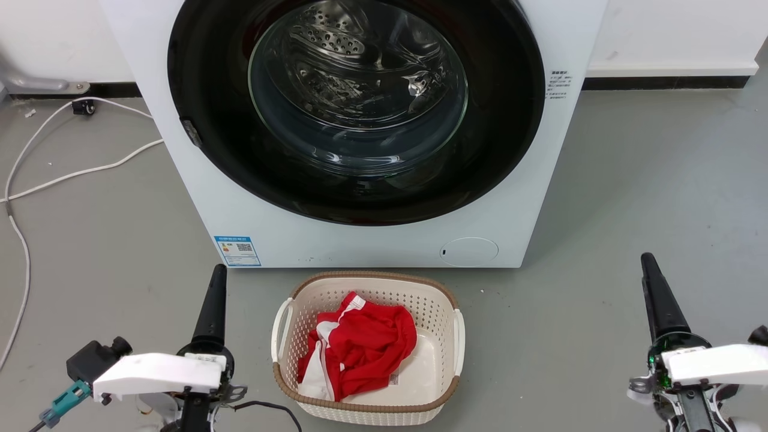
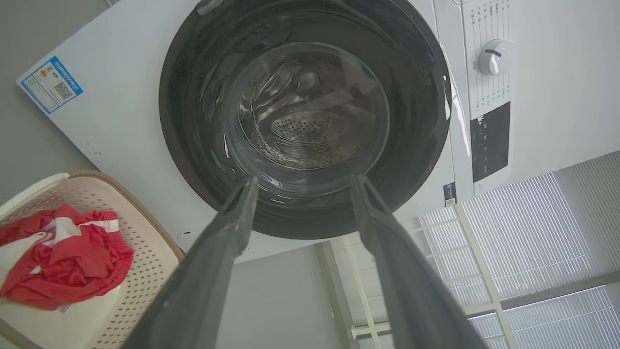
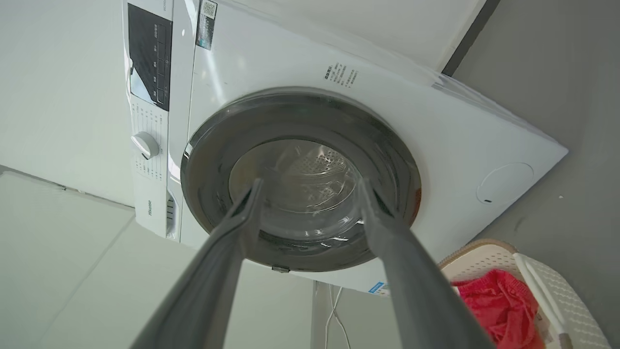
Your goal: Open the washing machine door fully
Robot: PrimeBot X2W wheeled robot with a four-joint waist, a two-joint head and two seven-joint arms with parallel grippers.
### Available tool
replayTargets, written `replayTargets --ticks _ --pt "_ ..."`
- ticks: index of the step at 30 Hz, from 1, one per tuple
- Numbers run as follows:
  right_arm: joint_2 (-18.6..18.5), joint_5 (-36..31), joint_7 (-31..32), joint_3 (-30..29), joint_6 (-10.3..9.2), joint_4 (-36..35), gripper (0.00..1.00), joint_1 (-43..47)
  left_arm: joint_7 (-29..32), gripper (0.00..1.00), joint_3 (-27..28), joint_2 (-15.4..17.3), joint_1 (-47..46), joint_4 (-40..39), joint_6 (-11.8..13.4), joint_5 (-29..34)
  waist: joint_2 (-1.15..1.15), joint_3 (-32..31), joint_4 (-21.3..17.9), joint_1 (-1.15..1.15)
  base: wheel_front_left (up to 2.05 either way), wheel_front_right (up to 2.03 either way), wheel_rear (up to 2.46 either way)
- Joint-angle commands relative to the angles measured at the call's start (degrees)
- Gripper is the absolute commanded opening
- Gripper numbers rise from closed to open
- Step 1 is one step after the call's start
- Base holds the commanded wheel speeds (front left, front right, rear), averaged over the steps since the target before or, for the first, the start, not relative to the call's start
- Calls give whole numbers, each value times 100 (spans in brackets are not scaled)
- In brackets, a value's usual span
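Note:
The white washing machine [image 1: 180, 174] stands ahead of me on the grey floor. Its washing machine door [image 1: 216, 138], a glossy black disc with a bulging glass window, lies flat against the front, shut. A small handle tab sits on the door's left rim. The same door [image 2: 193, 121] shows in the left wrist view and again as the door [image 3: 213, 160] in the right wrist view. My left gripper [image 1: 216, 282] is at the lower left, well short of the washer. My right gripper [image 1: 649, 270] is at the lower right. Each wrist view shows its fingers spread apart with nothing between them.
A cream laundry basket [image 1: 366, 282] holding a red and white garment [image 1: 360, 342] sits on the floor just in front of the washer, between my arms. White cables [image 1: 72, 174] trail over the floor at the left. A wall runs behind the machine.

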Motion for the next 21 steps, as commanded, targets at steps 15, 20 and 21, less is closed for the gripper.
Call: replayTargets --ticks 15,20,21 --pt "-6 -2473 -371 253 0 -496 100 129 -374 100 -242 16 25 -368 142 1963 0 -12 2 0 0 0 0" --pt "-6 -2979 -469 267 0 -447 100 170 -471 100 -278 16 74 -404 196 2429 0 -20 -2 0 0 0 0" --pt "-6 -3073 -490 275 0 -444 100 178 -490 100 -286 17 80 -417 205 2516 0 -21 -3 0 0 0 0"
